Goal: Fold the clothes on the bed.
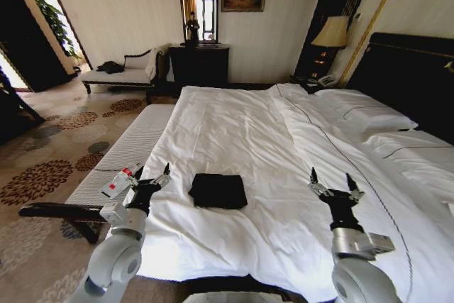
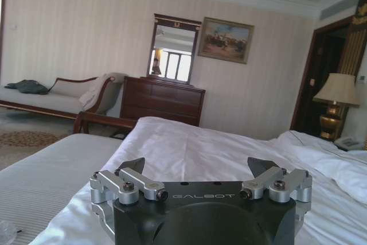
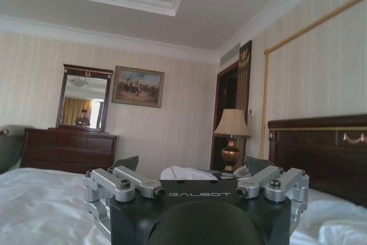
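Lying compactly folded on the bed: black T-shirt, task seemingly complete. Left pincer and right pincer flank T-shirt, both spread, empty.

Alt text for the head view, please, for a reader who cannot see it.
A black T-shirt, folded into a small rectangle, lies on the white bed between two raised, open grippers: the left gripper near the bed's edge, the right gripper over the duvet. A small bottle lies on the bench alongside.
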